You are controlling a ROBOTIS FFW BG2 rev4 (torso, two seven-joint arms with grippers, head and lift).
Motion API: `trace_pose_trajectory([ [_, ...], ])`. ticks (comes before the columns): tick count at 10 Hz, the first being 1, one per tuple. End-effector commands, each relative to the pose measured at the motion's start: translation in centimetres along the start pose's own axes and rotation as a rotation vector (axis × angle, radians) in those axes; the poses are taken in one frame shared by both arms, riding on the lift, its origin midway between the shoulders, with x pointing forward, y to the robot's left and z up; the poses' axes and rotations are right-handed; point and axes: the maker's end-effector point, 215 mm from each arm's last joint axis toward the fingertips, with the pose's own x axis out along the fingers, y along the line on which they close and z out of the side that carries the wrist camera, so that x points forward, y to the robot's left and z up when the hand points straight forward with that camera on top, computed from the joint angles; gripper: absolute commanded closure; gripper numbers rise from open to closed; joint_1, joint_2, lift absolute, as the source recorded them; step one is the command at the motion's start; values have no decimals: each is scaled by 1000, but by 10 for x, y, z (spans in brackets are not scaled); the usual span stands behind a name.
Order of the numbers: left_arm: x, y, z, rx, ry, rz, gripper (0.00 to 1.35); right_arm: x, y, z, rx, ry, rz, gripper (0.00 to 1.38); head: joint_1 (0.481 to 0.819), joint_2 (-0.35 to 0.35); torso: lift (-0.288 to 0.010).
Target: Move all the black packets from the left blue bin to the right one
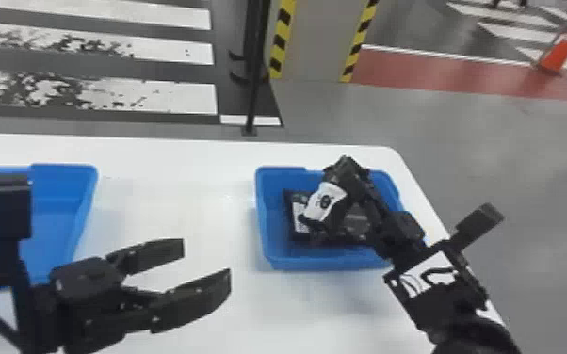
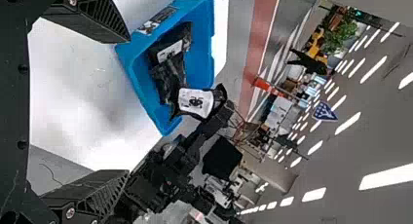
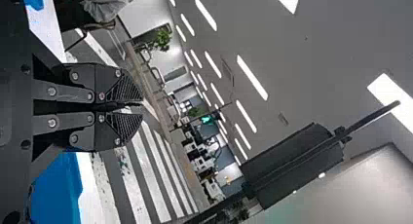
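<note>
Held a black packet over the right blue bin, four o'clock, to drop in.
Pinched it in the right gripper; had left gripper open, seven o'clock; needed next to let go.

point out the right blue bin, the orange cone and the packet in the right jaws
Right blue bin (image 1: pixel 270 221): head view, its left wall
Orange cone (image 1: pixel 560 54): head view, its lower orange part
Held packet (image 1: pixel 327 200): head view, its white label

Packets in right bin
</note>
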Motion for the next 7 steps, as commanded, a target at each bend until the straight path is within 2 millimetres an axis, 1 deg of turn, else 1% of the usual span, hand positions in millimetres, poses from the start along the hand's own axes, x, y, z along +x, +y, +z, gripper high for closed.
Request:
trace_pose_trajectory([
  [1,-7,1,10,14,-69,12,119,6,-32,2,-36,22,-35,1277,695,-271,-185],
  [2,-13,7,18,26,-111,31,119,11,-50,-1,-36,33,-51,1277,695,-276,-185],
  [3,-20,11,19,23,-133,46,119,18,-61,-10,-18,64,-54,1216,695,-282,-185],
  [4,-26,15,11,1,-131,62,124,20,-72,-23,14,96,-70,914,695,-277,-185],
  [5,-32,19,7,-5,-135,74,124,17,-77,-33,17,120,-82,478,695,-273,-185],
  [6,-36,22,13,11,-160,87,121,5,-84,-40,20,133,-102,140,695,-264,-185],
  [7,-45,32,17,44,-181,127,119,-8,-84,-39,-5,131,-114,61,695,-259,-185],
])
